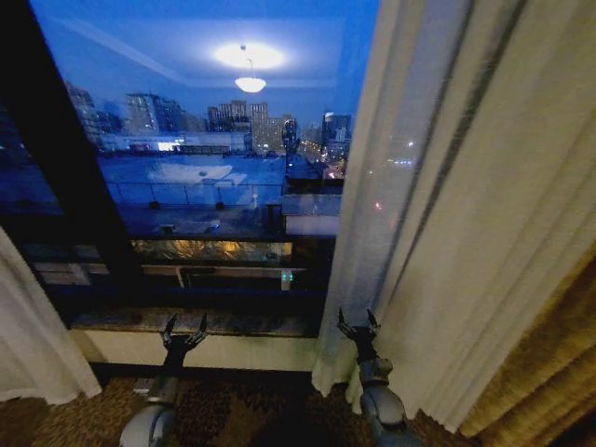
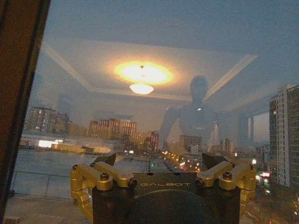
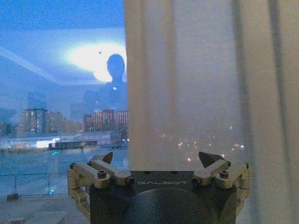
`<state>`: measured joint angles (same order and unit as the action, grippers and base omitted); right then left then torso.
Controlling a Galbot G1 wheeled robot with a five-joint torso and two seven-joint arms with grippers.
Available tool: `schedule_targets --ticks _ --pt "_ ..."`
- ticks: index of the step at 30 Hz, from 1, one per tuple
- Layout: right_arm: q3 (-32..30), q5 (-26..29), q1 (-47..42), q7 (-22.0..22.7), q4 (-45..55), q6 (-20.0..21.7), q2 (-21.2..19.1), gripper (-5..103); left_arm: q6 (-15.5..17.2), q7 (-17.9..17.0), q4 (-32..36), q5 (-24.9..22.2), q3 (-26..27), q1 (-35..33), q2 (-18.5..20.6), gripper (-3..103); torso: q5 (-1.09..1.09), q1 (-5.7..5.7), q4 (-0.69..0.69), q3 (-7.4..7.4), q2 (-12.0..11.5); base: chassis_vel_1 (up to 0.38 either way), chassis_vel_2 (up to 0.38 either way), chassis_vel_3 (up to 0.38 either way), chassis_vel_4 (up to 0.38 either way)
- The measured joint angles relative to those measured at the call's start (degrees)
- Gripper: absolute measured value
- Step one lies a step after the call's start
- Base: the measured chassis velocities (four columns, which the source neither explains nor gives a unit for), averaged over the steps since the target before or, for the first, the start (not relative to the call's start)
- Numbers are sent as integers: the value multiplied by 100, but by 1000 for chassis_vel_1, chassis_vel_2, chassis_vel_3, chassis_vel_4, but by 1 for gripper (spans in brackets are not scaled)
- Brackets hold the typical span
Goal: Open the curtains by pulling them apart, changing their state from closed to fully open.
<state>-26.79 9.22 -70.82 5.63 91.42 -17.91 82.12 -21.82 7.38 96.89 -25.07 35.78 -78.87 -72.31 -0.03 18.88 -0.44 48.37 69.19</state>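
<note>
The two sheer, off-white, pleated fabric curtains already hang well apart: the right panel (image 1: 438, 214) falls floor-length on the right of the dark window glass (image 1: 214, 140), and only a lower corner of the left panel (image 1: 33, 335) shows at the picture's left edge. Behind the right panel hangs a thick golden-brown drape (image 1: 549, 372). The left pincer (image 1: 183, 332) is raised in front of the stone window sill (image 1: 242, 321), its dark fingers spread apart and holding nothing, facing bare glass. The right pincer (image 1: 358, 326) sits just beside the inner edge of the right panel, fingers likewise apart and empty; in the right wrist view that pincer (image 3: 156, 161) looks straight at the panel's hem line (image 3: 135, 93), with cloth covering one half of the scene and glass the other. The fabric looks light, limp and likely to slip, so a pinch on a single layer would probably slide off. The better hold seems to be a gathered bunch of pleats near the inner edge, at the arm's height, drawn sideways gently so the cloth follows along its rail rather than stretching.
</note>
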Motion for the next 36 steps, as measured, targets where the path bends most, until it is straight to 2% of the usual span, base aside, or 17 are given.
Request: schedule_targets --ticks 8,17,27,31,36 --pt "-43 -108 12 -214 -90 -55 -5 100 0 3 1 0 -5 0 -2 100 6 0 -3 1 0 5 8 -9 -15" --pt "-5 -134 215 -218 -192 -55 31 100 0 4 1 0 -5 0 -2 100 2 -1 -2 0 0 -33 7 25 -2" --pt "40 -367 423 332 -271 95 70 100 0 3 0 0 -5 1 -2 100 2 5 -2 2 -3 -93 85 85 -84" --pt "3 -457 537 380 -358 165 27 100 0 3 0 0 -5 1 -2 100 3 5 -2 2 -3 -37 19 22 -31" --pt "21 -637 791 454 -534 478 -12 100 0 2 0 0 -4 -1 -2 100 2 -3 -2 -1 1 0 0 0 0"
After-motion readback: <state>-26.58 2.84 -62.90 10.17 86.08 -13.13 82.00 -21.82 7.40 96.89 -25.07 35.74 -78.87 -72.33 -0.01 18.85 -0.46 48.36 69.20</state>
